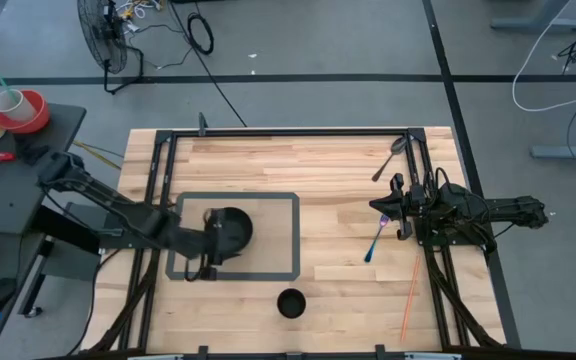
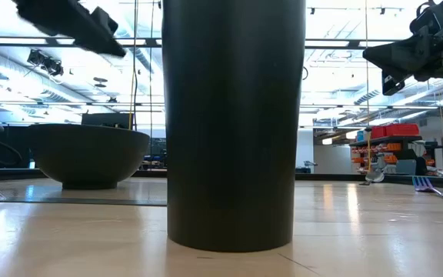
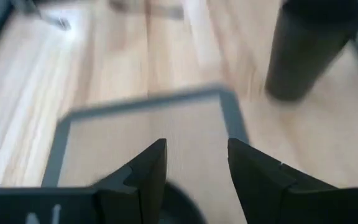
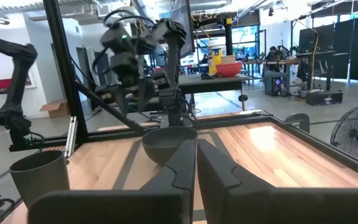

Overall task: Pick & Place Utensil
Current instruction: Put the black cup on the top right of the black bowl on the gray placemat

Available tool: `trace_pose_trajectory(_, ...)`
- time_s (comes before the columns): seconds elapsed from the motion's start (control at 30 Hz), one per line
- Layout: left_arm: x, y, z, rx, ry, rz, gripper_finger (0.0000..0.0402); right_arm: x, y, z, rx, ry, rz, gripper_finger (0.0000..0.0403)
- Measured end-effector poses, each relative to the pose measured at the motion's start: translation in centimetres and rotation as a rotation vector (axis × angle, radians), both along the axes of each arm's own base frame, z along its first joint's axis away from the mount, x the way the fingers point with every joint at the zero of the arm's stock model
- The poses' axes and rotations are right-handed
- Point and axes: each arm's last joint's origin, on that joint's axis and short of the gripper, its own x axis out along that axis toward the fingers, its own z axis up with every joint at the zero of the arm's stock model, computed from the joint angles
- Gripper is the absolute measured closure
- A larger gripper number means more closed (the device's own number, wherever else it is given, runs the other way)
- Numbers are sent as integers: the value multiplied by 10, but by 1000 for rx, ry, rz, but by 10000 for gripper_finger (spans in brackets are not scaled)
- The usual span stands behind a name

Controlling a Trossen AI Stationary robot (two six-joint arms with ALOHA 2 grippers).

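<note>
A blue-handled utensil with a purple head point(image 1: 375, 240) lies flat on the wooden table, also showing at the right of the low view point(image 2: 437, 188). My right gripper point(image 1: 383, 207) hovers shut just above its purple end, raised well off the table point(image 2: 406, 58), and points toward the table's left point(image 4: 196, 163). A black bowl point(image 1: 230, 228) sits inside a grey taped rectangle point(image 1: 293, 235). My left gripper point(image 3: 194, 165) is open above the bowl's near-left side point(image 1: 208, 243). A black cup point(image 1: 291, 303) stands near the table's near edge.
A metal spoon point(image 1: 392, 155) lies by the far right corner and a thin orange stick point(image 1: 408, 295) near the right edge. The black frame rails point(image 1: 268, 132) border the table. Bare wood lies between the bowl and the blue utensil. The cup point(image 2: 233, 123) fills the low view's middle.
</note>
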Motion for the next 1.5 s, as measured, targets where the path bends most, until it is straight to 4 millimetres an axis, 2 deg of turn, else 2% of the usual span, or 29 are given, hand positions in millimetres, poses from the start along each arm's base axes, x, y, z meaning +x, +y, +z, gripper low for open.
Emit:
trace_pose_trajectory(0.1,-6,8,-2,-77,-173,-5,225,0,0,0,0,1,0,380)
trace_pose_trajectory(0.3,-2,28,-9,-219,-541,-22,225,0,0,0,0,1,0,380)
trace_pose_trajectory(0.5,6,50,-11,-215,-590,73,225,0,0,0,0,1,0,380)
trace_pose_trajectory(0.67,7,55,-11,-233,-600,110,225,0,-2,2,-16,-19,-60,380)
trace_pose_trajectory(0.77,7,53,-12,-238,-593,102,225,-2,-4,10,0,-102,-135,380)
trace_pose_trajectory(0.87,6,47,-12,-261,-586,75,225,-5,-4,22,112,-238,-127,380)
trace_pose_trajectory(0.97,3,36,-12,-294,-581,30,225,-10,-5,32,239,-362,-95,380)
trace_pose_trajectory(1.17,-6,10,-12,-342,-562,-68,225,-19,-6,47,299,-560,-111,380)
trace_pose_trajectory(1.33,-12,-5,-13,-336,-564,-51,225,-9,1,49,295,-523,88,380)
trace_pose_trajectory(1.5,-12,-9,-13,-315,-600,-16,225,13,11,43,307,-419,159,380)
